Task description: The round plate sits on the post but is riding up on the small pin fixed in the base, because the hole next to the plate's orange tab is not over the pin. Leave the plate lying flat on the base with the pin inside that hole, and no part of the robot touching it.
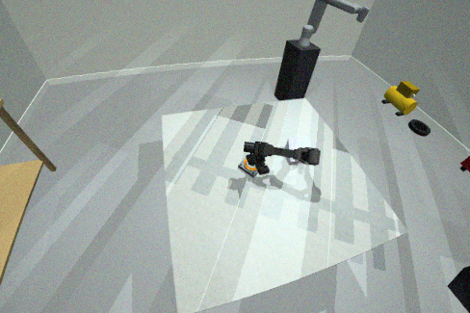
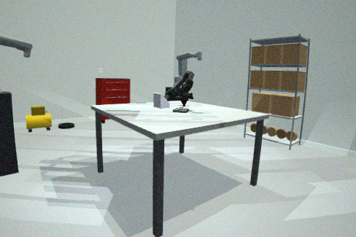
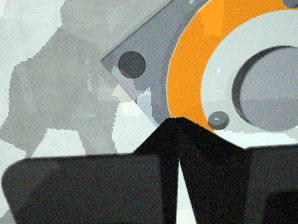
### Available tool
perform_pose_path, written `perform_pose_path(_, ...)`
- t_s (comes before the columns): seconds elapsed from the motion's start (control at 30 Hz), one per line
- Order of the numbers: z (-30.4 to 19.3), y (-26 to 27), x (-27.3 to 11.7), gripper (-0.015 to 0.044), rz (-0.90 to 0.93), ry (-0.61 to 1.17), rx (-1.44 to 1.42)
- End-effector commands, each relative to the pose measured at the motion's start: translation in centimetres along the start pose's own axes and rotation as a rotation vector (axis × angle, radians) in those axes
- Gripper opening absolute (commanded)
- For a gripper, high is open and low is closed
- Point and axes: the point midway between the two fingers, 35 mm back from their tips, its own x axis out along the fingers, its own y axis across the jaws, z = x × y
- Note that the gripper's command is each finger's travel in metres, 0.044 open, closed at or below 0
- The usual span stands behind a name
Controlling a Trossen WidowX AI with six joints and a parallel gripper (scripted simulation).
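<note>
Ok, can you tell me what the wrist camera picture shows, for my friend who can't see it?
The shut black tool points its tip at the edge of a round plate with a wide orange ring, which lies on a square grey base. A small dark hole in the plate sits just beside the tip, and a big grey post fills the plate's middle.

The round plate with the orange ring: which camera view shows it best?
The wrist view: the round plate takes up the upper right of the frame, its orange ring and a small hole sharp beyond the shut gripper. The top view shows only an orange sliver beneath the arm; in the exterior view it is a tiny dark patch.
</note>
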Motion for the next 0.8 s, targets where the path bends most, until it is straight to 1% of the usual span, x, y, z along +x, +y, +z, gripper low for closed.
perform_pose_path(0.0, -0.8, -0.2, 0.2, 0.0000, 0.000, 0.013, 0.005)
perform_pose_path(0.77, -2.7, -1.8, 0.1, 0.0000, -0.001, 0.014, 0.006)
